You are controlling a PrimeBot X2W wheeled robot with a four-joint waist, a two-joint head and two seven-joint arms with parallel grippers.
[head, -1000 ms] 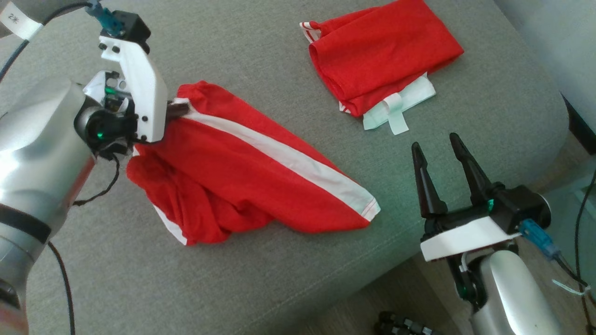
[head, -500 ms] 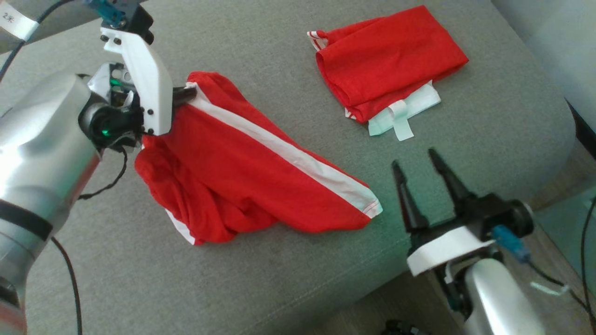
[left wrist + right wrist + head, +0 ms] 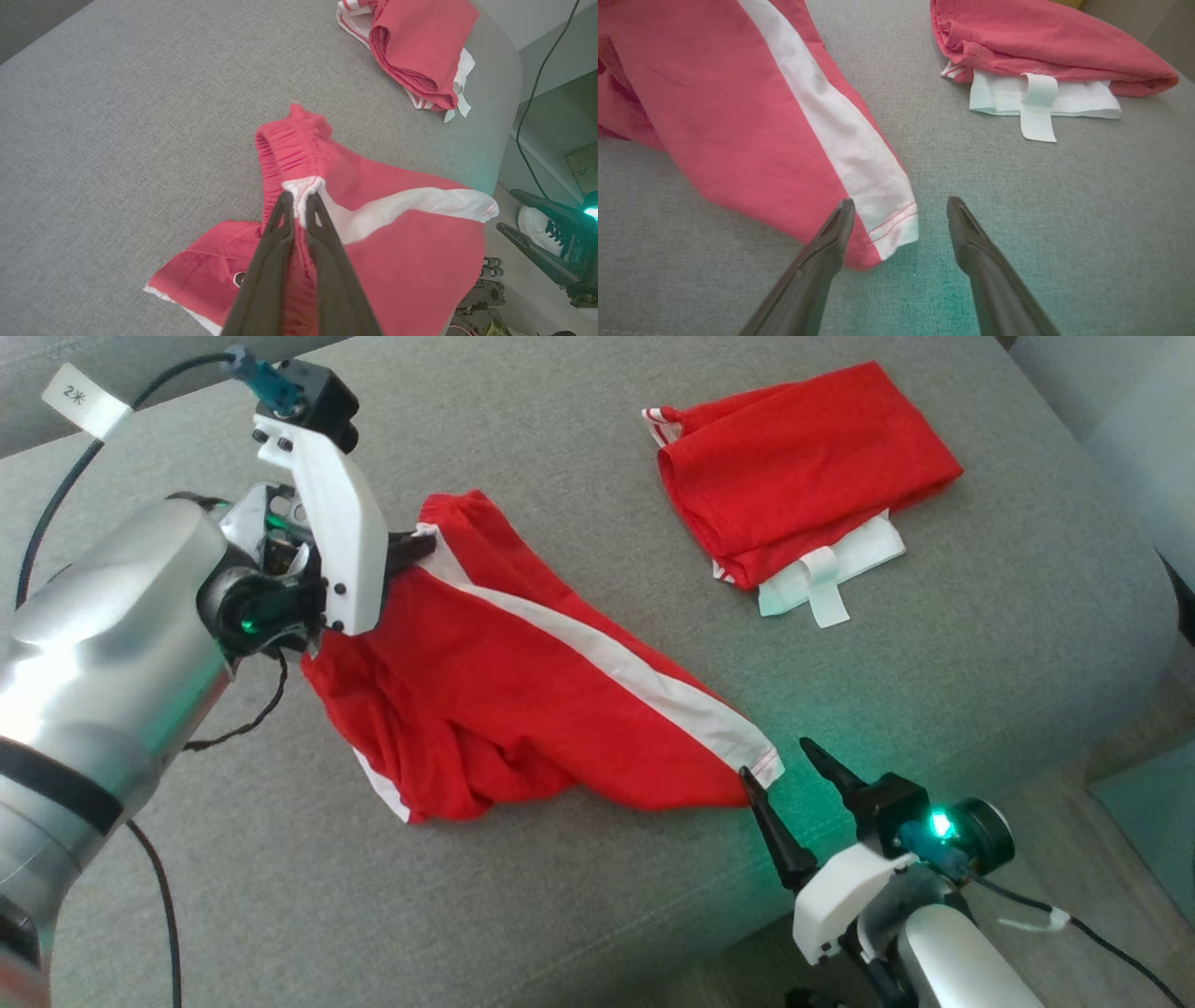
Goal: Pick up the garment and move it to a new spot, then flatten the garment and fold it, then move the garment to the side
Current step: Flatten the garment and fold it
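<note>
Closer now, the right gripper [image 3: 900,200] gapes wide beside the shorts [image 3: 523,700], perhaps touching their hem; the left gripper [image 3: 299,195] pinches their waistband.

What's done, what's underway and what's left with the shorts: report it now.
Done: the left gripper is shut on the waistband of the red shorts. In hand: the open right gripper sits at the leg hem, not yet gripping; the shorts lie crumpled on the grey cushion. Left: moving, flattening, folding, setting aside.

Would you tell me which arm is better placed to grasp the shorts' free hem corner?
Right: the right gripper is open beside the shorts at their hem corner; the left gripper is shut on their waistband.
</note>
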